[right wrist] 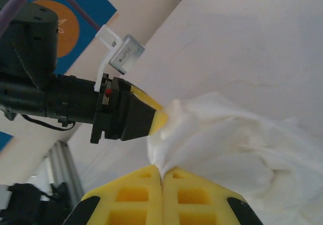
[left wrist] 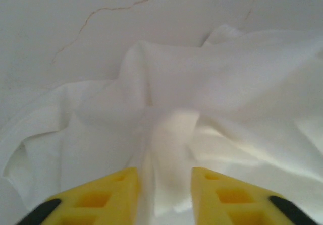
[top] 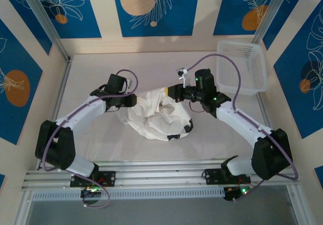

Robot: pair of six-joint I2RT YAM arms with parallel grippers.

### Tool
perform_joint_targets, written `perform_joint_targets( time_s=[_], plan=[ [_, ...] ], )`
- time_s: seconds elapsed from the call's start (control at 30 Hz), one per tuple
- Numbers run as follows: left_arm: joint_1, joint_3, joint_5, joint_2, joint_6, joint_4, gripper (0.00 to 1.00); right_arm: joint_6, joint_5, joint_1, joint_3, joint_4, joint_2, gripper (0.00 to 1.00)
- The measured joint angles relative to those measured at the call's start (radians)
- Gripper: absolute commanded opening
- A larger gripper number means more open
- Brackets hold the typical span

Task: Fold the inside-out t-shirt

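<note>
The t-shirt (top: 151,121) is lying crumpled on the table (top: 101,73) between the arms, the right gripper (right wrist: 161,171) is pinching a peak of cloth with jaws pressed together, and the left gripper (left wrist: 165,171) is standing parted astride a fold, possibly brushing it.

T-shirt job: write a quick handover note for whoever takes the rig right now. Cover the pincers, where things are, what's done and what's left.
Left pincer: jaws apart, with a loose ridge of the t-shirt between them, not pinched.
Right pincer: shut on a pulled-up peak of the fabric.
T-shirt: a crumpled heap mid-table, between the two arms. The white basket stands apart at the far right.
Done: no fold visible yet.
Left: spread the shirt flat, then fold it.
</note>
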Motion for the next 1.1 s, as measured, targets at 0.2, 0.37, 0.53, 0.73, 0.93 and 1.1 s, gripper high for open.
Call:
perform_joint_targets(
  time_s=[0.2, 0.37, 0.53, 0.73, 0.93, 1.1],
  plan=[
    [-0.129, -0.176, -0.011, -0.277, -0.039, 0.092, 0.41, 0.132, -0.056, -0.009, -0.007, 0.011, 0.013, 0.00],
    [-0.401, -0.243, -0.129, -0.308, -0.100, 0.218, 0.41, 0.180, -0.068, -0.002, -0.004, 0.011, 0.029, 0.00],
    [-0.472, -0.202, -0.249, -0.089, -0.137, 0.316, 0.50, 0.220, -0.065, 0.016, 0.014, -0.004, 0.043, 0.00],
    [-0.422, -0.087, -0.388, 0.111, -0.164, 0.307, 0.36, 0.256, -0.066, 0.022, 0.041, -0.055, 0.043, 0.00],
    [-0.285, -0.063, -0.220, 0.106, -0.122, 0.336, 0.00, 0.272, -0.083, -0.032, 0.044, -0.082, 0.043, 0.00],
    [-0.213, -0.055, 0.117, 0.015, -0.146, 0.356, 0.00, 0.246, -0.077, -0.225, 0.027, -0.033, 0.167, 0.20]
  ],
)
